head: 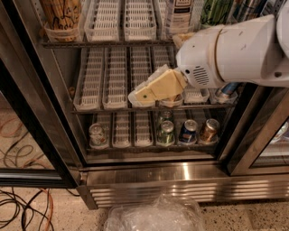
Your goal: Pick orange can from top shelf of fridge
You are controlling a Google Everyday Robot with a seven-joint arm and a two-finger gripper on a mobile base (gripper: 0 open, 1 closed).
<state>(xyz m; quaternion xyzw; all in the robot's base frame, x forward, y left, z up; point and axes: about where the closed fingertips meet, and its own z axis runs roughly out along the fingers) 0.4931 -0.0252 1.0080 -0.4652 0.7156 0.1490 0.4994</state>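
The orange can, amber with dark script, stands at the far left of the top shelf of the fridge, behind a clear end stop. Its top is cut off by the frame. My gripper, a cream wedge on the big white arm, hangs in front of the middle shelf. It is well below and to the right of the orange can and holds nothing that I can see.
A white bottle and a green can stand on the top shelf's right. A blue-and-silver can sits behind the arm on the middle rack. Several cans, one copper, line the bottom rack. A plastic bag and cables lie on the floor.
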